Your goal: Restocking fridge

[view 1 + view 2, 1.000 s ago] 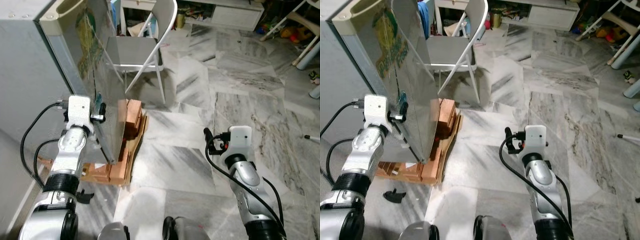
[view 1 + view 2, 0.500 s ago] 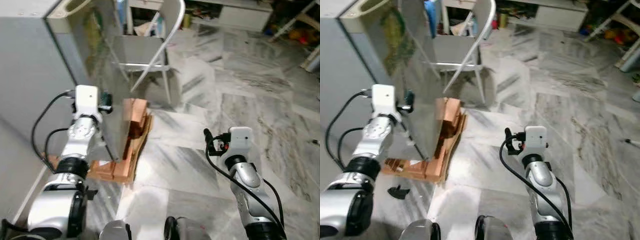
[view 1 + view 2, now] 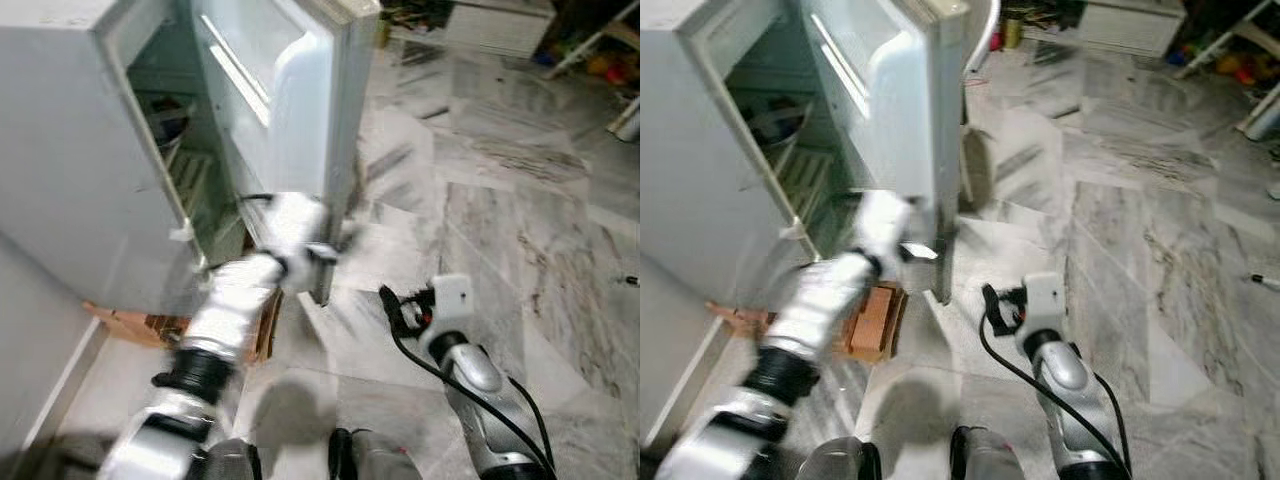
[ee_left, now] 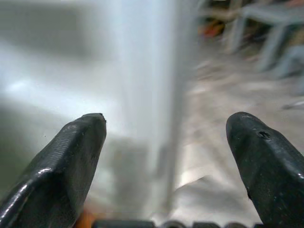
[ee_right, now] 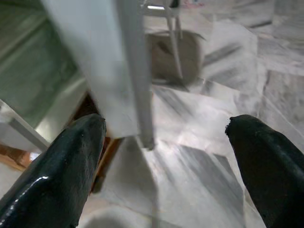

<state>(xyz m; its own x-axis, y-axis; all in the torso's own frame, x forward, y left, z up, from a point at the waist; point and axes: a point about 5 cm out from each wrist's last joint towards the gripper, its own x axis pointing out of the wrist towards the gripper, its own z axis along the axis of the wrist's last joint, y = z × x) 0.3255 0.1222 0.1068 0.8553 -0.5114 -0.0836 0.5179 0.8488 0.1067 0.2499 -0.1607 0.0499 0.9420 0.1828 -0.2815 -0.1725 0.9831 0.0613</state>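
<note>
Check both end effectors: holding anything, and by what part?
Nothing held. Left end effector is open by the fridge door edge; contact is blurred. Right end effector is open over the floor.

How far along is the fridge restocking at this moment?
Just begun: the fridge door stands open, shelves exposed. In hand: the left gripper, blurred, is at the door's lower edge, fingers apart. Left: all the stocking; the right gripper is open, holding nothing.
</note>
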